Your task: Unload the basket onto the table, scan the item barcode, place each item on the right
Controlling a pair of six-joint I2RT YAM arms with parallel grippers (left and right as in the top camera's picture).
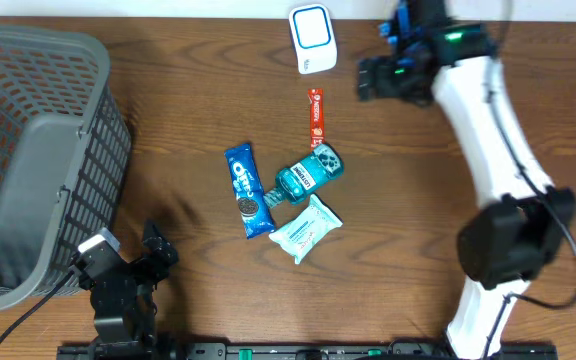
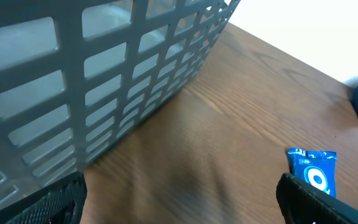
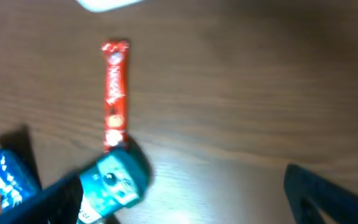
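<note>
Four items lie mid-table: a blue cookie pack (image 1: 250,190), a teal mouthwash bottle (image 1: 308,172), a white wipes pack (image 1: 306,228) and a thin red bar (image 1: 316,118). The white-and-blue scanner (image 1: 313,38) stands at the far edge. My right gripper (image 1: 370,78) hovers right of the scanner; its wrist view shows it open (image 3: 185,205) with nothing between the fingers, looking down on the red bar (image 3: 114,93) and bottle (image 3: 112,180). My left gripper (image 1: 158,248) rests open (image 2: 182,208) near the front left, holding nothing, with the cookie pack (image 2: 316,171) by its right finger.
A large grey mesh basket (image 1: 28,160) fills the left side, its wall (image 2: 73,81) close in front of the left gripper. The right arm's white link (image 1: 488,130) runs along the right side down to its base at the front edge.
</note>
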